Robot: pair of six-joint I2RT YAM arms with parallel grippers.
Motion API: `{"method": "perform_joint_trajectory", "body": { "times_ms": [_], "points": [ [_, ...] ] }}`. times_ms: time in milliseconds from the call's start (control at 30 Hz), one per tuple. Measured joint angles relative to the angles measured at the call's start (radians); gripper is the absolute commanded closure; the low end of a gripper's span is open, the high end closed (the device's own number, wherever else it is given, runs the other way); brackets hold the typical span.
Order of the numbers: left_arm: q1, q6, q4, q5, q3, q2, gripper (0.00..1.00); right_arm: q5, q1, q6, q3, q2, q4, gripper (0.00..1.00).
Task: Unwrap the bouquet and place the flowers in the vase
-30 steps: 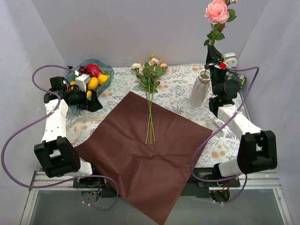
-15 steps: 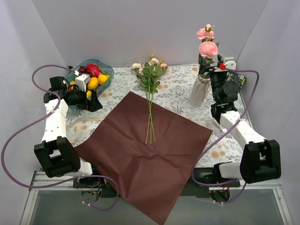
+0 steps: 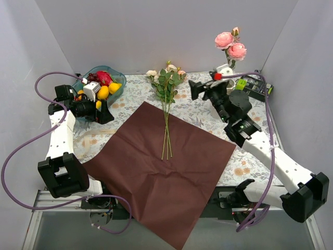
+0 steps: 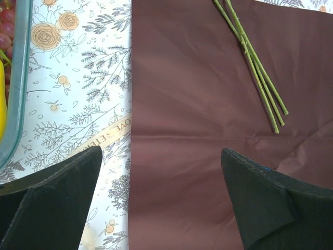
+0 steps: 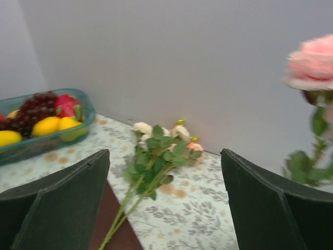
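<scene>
The right arm [image 3: 270,156] is lying stretched from its near-right base toward the far middle of the bench [image 3: 136,91], wrist turned left. The right fingers [image 3: 196,89] are standing wide apart, gripping nothing, and facing the flowers [image 3: 166,96], whose stems are resting on the maroon paper [image 3: 166,172]. Two pink roses [image 3: 231,46] are standing upright at the far right; the arm is hiding the vase beneath them. The left arm [image 3: 60,135] is bending over the left side, the left fingers [image 3: 105,113] gaping wide above the paper's edge and the ribbon [image 4: 112,133], near the fruit bowl [image 3: 101,78].
</scene>
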Motion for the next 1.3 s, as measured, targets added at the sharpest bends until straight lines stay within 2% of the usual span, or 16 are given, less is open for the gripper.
{"method": "perform_joint_trajectory", "body": {
  "times_ms": [100, 200, 267, 300, 400, 433, 500, 633, 767, 967, 1300],
  "points": [
    [0.000, -0.004, 0.000, 0.008, 0.000, -0.002, 0.02, 0.009, 0.102, 0.040, 0.145, 0.086, -0.156, 0.04],
    [0.000, -0.006, 0.000, 0.009, 0.000, -0.007, 0.02, -0.055, 0.111, 0.147, 0.266, 0.200, -0.263, 0.03],
    [0.000, -0.006, 0.000, 0.010, 0.000, -0.015, 0.02, -0.138, 0.105, 0.219, 0.287, 0.272, -0.273, 0.02],
    [0.000, -0.006, 0.000, 0.010, 0.000, -0.019, 0.02, -0.211, 0.101, 0.259, 0.262, 0.307, -0.265, 0.04],
    [0.000, -0.006, 0.000, 0.009, 0.000, -0.029, 0.02, -0.274, 0.105, 0.296, 0.247, 0.402, -0.313, 0.19],
    [0.000, -0.006, 0.000, 0.009, 0.000, -0.031, 0.02, -0.267, 0.113, 0.297, 0.298, 0.468, -0.374, 0.26],
    [0.000, -0.006, 0.000, 0.009, 0.000, -0.032, 0.02, -0.217, 0.135, 0.286, 0.449, 0.630, -0.483, 0.28],
    [0.000, -0.006, 0.001, 0.007, 0.000, -0.032, 0.02, -0.128, 0.169, 0.275, 0.683, 0.874, -0.618, 0.27],
    [0.000, -0.005, 0.001, 0.005, 0.000, -0.032, 0.02, -0.057, 0.182, 0.278, 0.824, 1.027, -0.723, 0.28],
    [0.000, 0.005, 0.003, 0.000, 0.000, -0.032, 0.02, 0.019, 0.176, 0.306, 0.869, 1.107, -0.788, 0.31],
    [0.000, 0.013, 0.009, -0.008, -0.009, -0.032, 0.02, 0.074, 0.166, 0.333, 0.878, 1.152, -0.794, 0.40]
  ]
}}
